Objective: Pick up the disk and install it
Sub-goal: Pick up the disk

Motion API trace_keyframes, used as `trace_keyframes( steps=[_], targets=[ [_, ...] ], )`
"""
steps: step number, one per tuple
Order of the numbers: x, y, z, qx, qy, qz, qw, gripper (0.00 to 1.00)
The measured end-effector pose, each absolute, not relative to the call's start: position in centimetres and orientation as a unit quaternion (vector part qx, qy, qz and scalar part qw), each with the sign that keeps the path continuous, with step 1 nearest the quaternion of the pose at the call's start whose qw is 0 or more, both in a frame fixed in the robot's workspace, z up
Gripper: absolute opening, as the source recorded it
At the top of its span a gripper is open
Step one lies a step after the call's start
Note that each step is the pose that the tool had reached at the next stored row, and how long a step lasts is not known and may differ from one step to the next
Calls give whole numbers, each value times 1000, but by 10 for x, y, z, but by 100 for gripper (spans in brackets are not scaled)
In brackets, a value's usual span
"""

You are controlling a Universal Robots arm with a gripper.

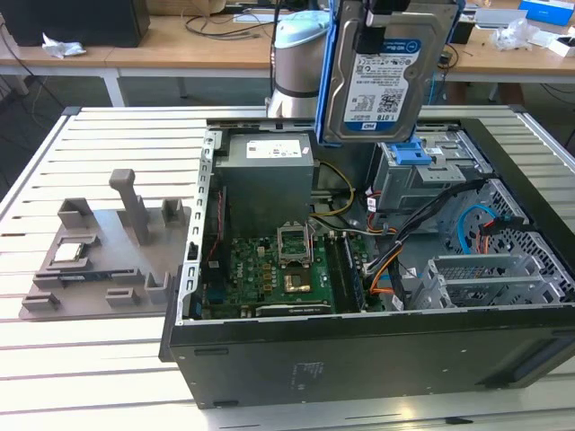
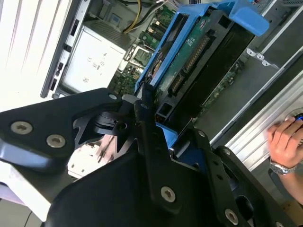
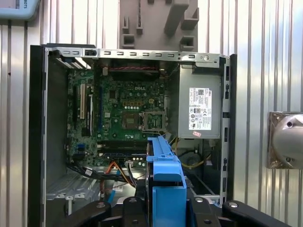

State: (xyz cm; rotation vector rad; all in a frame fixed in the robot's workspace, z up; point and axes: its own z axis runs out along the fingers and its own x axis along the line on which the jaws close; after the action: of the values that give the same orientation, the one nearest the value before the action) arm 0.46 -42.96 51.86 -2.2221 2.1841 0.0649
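Observation:
The disk (image 1: 382, 76) hangs upright above the open computer case (image 1: 359, 355), its white-and-blue label facing the exterior view and a blue bracket around its edges. My gripper (image 1: 400, 13) grips it from above, shut on the top of the bracket. In the second wrist view the black gripper (image 2: 147, 118) clamps the blue frame of the disk (image 2: 199, 52), whose green circuit board side shows. The first wrist view looks down along the disk's blue bracket (image 3: 165, 189) into the case. A drive cage (image 1: 422, 175) with a blue tab sits just below the disk.
Inside the case lie the motherboard (image 1: 269, 274), a grey power supply (image 1: 268, 175) and loose cables (image 1: 395, 260). A grey fixture (image 1: 108, 251) holding a small silver chip (image 1: 72, 253) stands at the exterior view's left. A person's hand (image 2: 284, 139) with a watch rests beside the case.

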Motion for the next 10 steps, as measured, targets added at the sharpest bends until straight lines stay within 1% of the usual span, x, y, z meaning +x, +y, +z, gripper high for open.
trace_keyframes(
  steps=[10],
  targets=[
    [8, -443, 518, -713, 701, 21, 13, 36]
  ],
)
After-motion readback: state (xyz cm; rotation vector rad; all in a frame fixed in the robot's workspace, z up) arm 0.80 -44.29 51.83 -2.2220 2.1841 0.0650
